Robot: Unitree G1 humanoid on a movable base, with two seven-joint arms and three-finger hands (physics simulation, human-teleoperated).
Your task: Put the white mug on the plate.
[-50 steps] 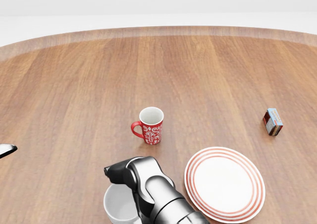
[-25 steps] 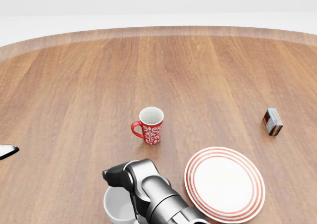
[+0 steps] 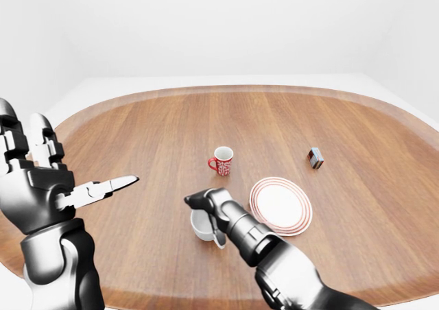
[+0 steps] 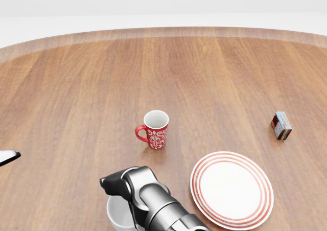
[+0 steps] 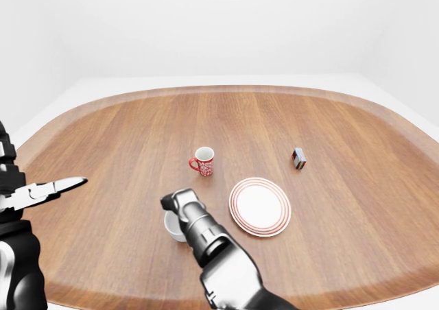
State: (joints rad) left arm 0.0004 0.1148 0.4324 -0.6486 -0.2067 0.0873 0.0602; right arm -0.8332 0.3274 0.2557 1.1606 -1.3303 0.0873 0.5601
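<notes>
The white mug (image 4: 117,216) stands on the wooden table at the bottom of the head view, left of the plate (image 4: 231,188), which is white with red rings. My right hand (image 4: 118,184) hangs over the mug's rim, with its dark fingertips past the top-left edge and the forearm covering the mug's right side. In the left-eye view one finger (image 3: 218,237) reaches down beside the mug (image 3: 200,226). The fingers do not visibly close round it. My left hand (image 3: 82,195) is raised at the left, open and empty.
A red patterned mug (image 4: 156,129) stands above the white mug and plate in the head view. A small box (image 4: 281,125) lies at the right. The round table's rim (image 3: 226,89) curves across the top of the eye views.
My right hand has slid a little to the left and down over the white mug. The mug, plate and other things have stayed put. The left hand barely moved.
</notes>
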